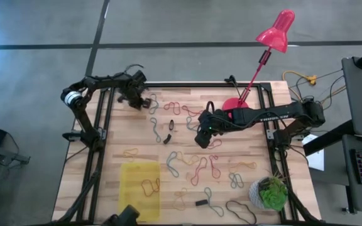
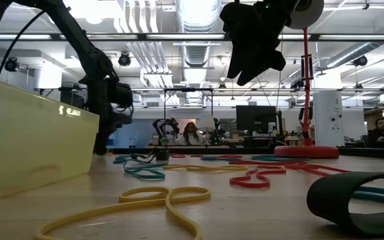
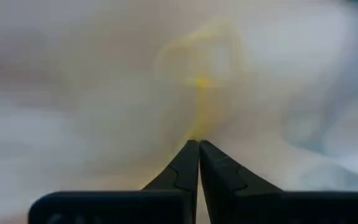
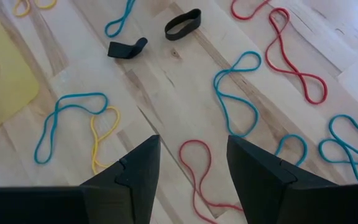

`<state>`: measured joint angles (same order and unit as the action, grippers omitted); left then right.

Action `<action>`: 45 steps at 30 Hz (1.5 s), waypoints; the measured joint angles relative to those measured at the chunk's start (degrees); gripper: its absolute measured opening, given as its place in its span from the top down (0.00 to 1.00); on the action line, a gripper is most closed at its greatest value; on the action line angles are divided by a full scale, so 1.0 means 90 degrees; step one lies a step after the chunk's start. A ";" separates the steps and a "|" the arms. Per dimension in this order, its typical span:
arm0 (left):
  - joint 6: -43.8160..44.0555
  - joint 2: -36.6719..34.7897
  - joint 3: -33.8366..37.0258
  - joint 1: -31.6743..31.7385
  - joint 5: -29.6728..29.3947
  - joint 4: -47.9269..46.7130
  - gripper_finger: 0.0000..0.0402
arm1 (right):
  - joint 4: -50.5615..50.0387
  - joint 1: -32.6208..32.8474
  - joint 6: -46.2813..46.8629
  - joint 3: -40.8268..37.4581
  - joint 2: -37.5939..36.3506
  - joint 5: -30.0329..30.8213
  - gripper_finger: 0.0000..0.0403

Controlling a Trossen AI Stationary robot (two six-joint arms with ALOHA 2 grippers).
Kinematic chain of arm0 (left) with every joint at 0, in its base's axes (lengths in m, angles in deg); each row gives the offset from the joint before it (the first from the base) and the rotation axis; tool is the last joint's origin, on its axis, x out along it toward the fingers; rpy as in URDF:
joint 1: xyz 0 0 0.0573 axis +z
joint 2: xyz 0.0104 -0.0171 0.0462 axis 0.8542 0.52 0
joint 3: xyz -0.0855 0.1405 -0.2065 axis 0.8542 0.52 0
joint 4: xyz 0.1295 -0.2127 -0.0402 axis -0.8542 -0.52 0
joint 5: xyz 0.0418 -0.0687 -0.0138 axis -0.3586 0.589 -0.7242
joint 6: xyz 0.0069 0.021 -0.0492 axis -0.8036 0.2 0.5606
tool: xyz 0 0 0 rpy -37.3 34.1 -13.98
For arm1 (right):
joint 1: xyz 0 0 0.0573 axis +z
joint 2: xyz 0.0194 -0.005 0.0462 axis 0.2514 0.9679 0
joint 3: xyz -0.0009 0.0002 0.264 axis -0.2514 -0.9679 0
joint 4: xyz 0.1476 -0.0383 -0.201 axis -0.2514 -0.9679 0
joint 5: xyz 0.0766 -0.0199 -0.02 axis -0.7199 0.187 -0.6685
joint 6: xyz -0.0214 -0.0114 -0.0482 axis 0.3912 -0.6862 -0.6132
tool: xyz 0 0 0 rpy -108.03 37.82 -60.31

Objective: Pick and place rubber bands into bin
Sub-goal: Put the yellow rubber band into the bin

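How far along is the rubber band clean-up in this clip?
Early. The yellow bin holds only a band or two. The left gripper is shut on a yellow band at the table's far left. The right gripper hangs open above a red band. Many bands remain loose on the table.

Left gripper (image 3: 198,149) fingers closed; right gripper (image 4: 191,163) fingers spread.

Rubber bands (image 1: 197,168) lie scattered flat across my wooden surface (image 1: 250,154): red, blue-green, yellow and a few dark loops, most pinched into figure-eights or long wavy ovals. Below me a red loop (image 4: 197,168) sits beside a blue one (image 4: 236,93). The bin (image 1: 139,190), a shallow translucent yellow tray, rests near the front-left corner, with a band or two already curled inside.
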<state>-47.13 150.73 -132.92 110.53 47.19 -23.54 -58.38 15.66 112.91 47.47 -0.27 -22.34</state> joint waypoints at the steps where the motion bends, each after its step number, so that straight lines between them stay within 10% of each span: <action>1: 0.0002 -0.0052 0.0003 -0.0114 0.0144 -0.0002 1.00 | 0.0002 0.0000 0.0000 0.0000 0.0000 0.0000 0.57; 11: 0.0313 -0.1524 -0.0075 -0.0963 0.0681 0.0060 1.00 | 0.0071 0.0000 -0.0055 0.0000 0.0000 0.0000 0.57; 17: 0.0296 -0.2062 0.0170 -0.1257 -0.1129 -0.0098 0.99 | 0.0240 0.0000 -0.0180 0.0000 0.0000 0.0000 0.57; 33: 0.0611 -0.0633 0.0559 -0.1271 -0.1651 -0.0065 0.59 | 0.0277 0.0015 -0.0089 0.0000 0.0000 -0.0073 0.57; 45: -0.0178 0.0062 0.0540 -0.1052 -0.1211 0.0076 0.76 | 0.0273 0.0015 -0.0024 -0.0004 0.0000 -0.0069 0.57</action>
<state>-48.73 151.28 -128.06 101.06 36.29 -22.85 -55.93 15.79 112.70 47.43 -0.27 -22.96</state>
